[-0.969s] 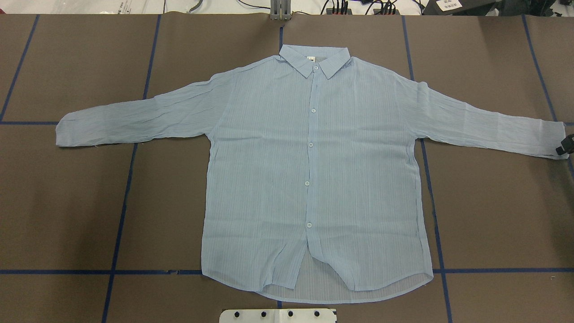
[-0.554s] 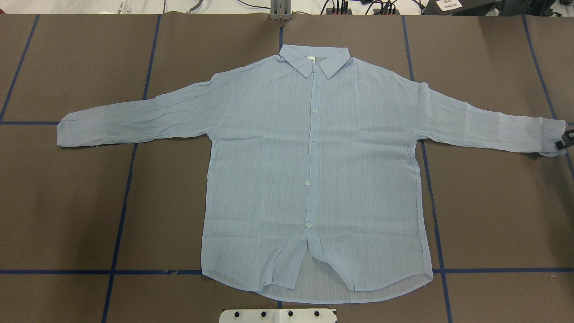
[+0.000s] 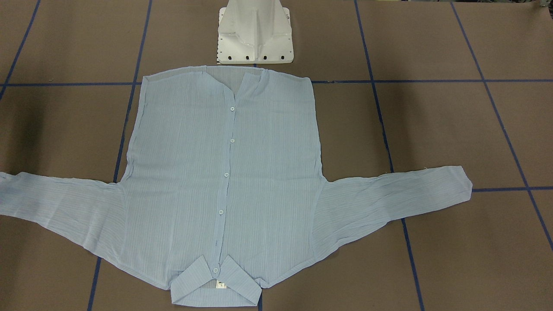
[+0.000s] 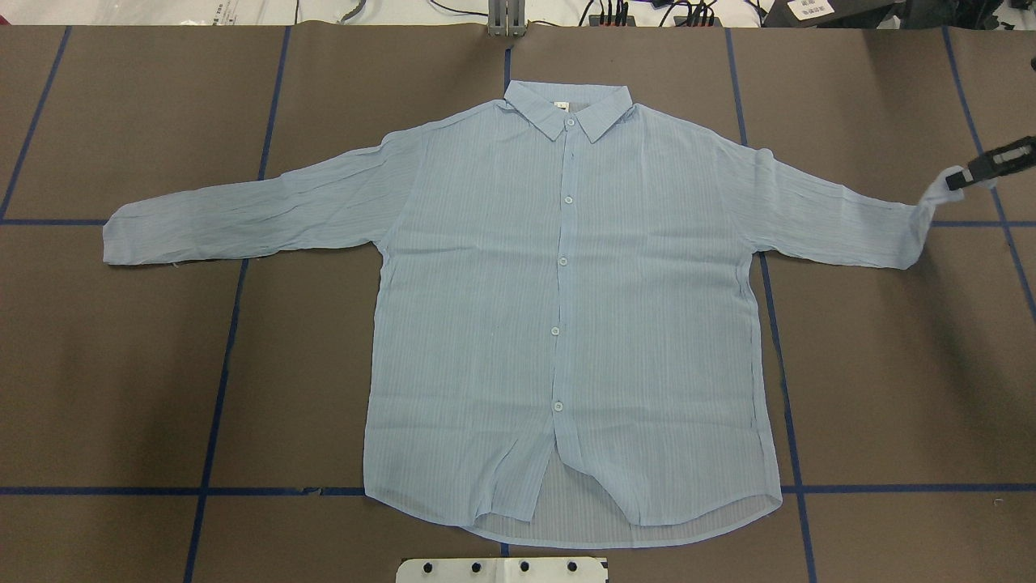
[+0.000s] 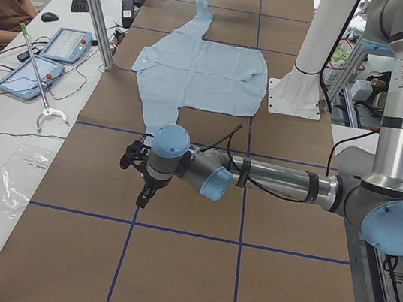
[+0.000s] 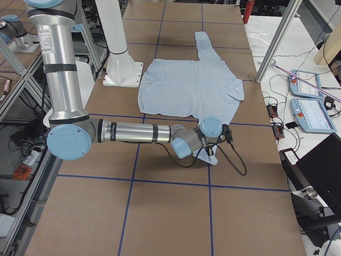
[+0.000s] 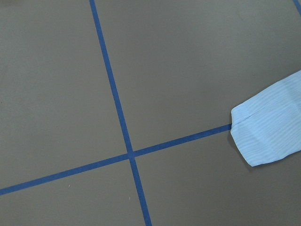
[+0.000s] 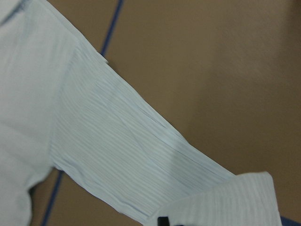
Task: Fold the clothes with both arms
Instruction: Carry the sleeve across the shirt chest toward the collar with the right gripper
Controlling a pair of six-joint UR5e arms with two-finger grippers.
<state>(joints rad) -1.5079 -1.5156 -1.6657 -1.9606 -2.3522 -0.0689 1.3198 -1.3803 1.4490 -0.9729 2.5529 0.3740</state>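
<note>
- The shirt [image 4: 566, 324] lay flat and face up on the brown table [image 4: 890, 389], buttoned, with its collar [image 4: 568, 109] on the side away from the robot and its hem just short of the white pedestal [image 4: 502, 569]
- The right gripper [image 4: 961, 176] sat at the outer end of the sleeve [image 4: 825, 219] on the robot's right, its fingers pinched together on the cuff [image 4: 939, 193]; the cuff was raised off the table and bunched, the rest of that sleeve resting flat
- The other sleeve [image 4: 243, 219] lay stretched out flat, its end [image 7: 268, 134] beside a blue tape line [image 7: 113, 94]
- The left gripper [image 5: 144, 197] was over bare table near that sleeve's end, apart from it; whether its fingers were spread or closed I could not tell
</note>
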